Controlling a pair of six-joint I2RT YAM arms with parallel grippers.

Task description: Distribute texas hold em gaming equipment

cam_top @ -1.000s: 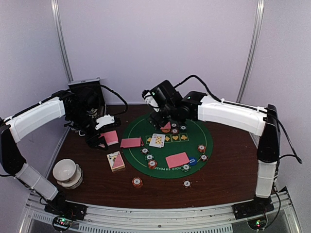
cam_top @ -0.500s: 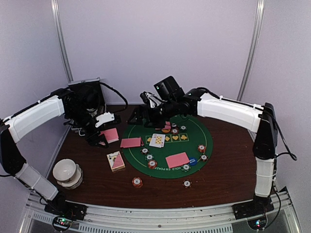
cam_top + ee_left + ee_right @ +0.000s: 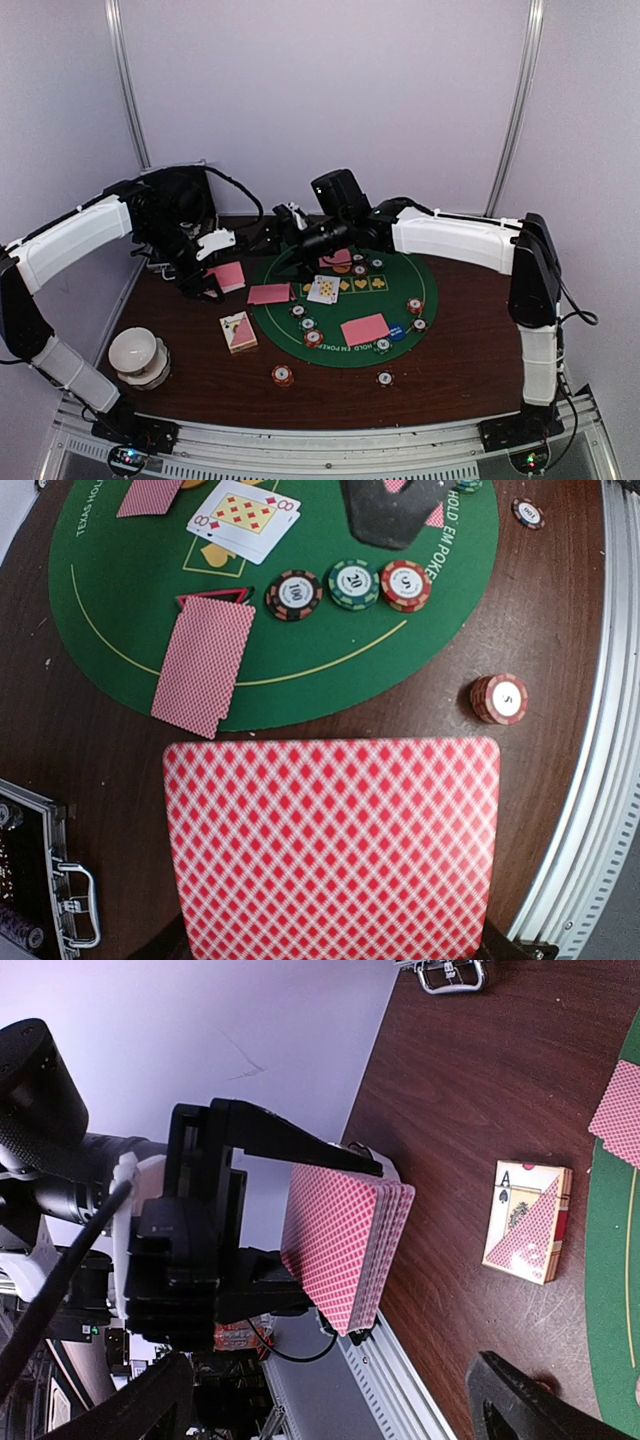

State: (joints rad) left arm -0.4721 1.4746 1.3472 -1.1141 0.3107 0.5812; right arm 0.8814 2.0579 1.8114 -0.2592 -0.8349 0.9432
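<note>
My left gripper (image 3: 208,278) is shut on a deck of pink-backed cards (image 3: 229,275), held above the table left of the green mat (image 3: 400,275). The deck fills the bottom of the left wrist view (image 3: 330,850) and shows at an angle in the right wrist view (image 3: 340,1240). My right gripper (image 3: 272,232) is open and empty, reaching left towards the deck without touching it. Its fingers (image 3: 545,1400) frame the deck. Pink cards (image 3: 268,293) (image 3: 364,329), face-up cards (image 3: 323,289), striped chips (image 3: 308,323), a blue disc (image 3: 397,331) and an orange disc (image 3: 342,268) lie on the mat.
A card box (image 3: 238,331) lies left of the mat. A white bowl (image 3: 138,355) stands front left. The black case (image 3: 180,195) stands open at the back left. A red chip stack (image 3: 283,375) and a single chip (image 3: 385,378) sit in front of the mat.
My right gripper has swung left from over the back of the mat to beside the deck in my left gripper. The left arm has hardly moved.
</note>
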